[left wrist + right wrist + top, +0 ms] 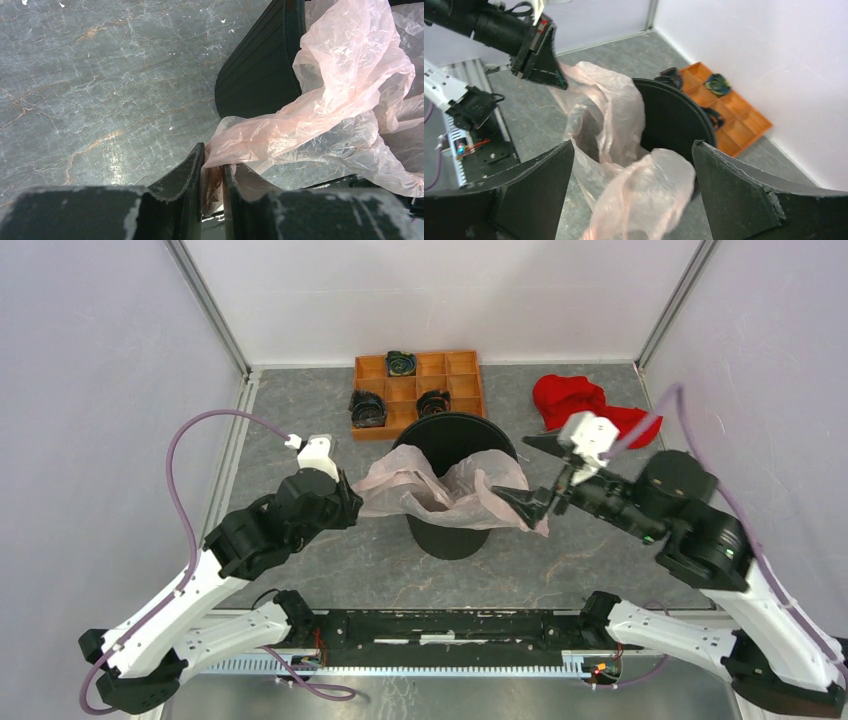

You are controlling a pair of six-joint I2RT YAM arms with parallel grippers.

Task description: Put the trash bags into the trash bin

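Left claw (214, 157) up close, clenched on an edge of the pink trash bag (350, 75) beside the black trash bin (260, 65). Right claw (633, 146) spread wide, holding nothing. Bag drapes over the bin's mouth and near rim; orange tray (464, 390) just behind, red cloth (568, 400) off right.

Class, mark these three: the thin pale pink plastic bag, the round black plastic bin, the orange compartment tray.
Thin pale pink plastic bag (405, 485), top view, left draped fold.
Round black plastic bin (448, 540), top view, near outer wall.
Orange compartment tray (464, 390), top view, bare right compartment.
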